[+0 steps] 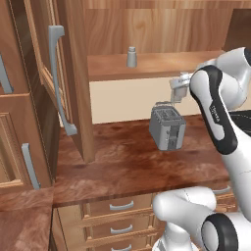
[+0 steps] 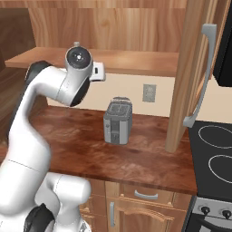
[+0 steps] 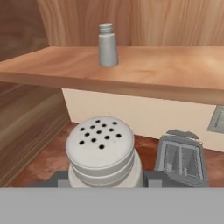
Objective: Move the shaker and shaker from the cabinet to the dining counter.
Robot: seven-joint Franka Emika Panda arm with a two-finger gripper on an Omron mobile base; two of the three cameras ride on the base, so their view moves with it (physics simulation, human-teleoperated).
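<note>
One light-grey shaker point(image 3: 103, 151) with a perforated cap sits between my gripper's point(image 3: 105, 180) dark fingertips point(image 3: 154, 178), which are shut on it. In the left base view this held shaker point(image 1: 177, 91) hangs with the gripper point(image 1: 180, 86) just below and in front of the cabinet shelf point(image 1: 157, 66), above the toaster. The other shaker point(image 1: 131, 57) point(image 3: 107, 46) stands upright on that shelf point(image 3: 153, 70), further back and to the left. The cabinet door point(image 1: 54, 73) is swung open. The dining counter is out of view.
A grey toaster point(image 1: 167, 127) point(image 2: 118, 121) point(image 3: 181, 159) stands on the brown worktop point(image 1: 122, 162) below the gripper. The right cabinet door point(image 2: 195, 68) with a long bar handle hangs open. A black stove top point(image 2: 217, 149) lies at the right, and drawers point(image 1: 120, 206) below.
</note>
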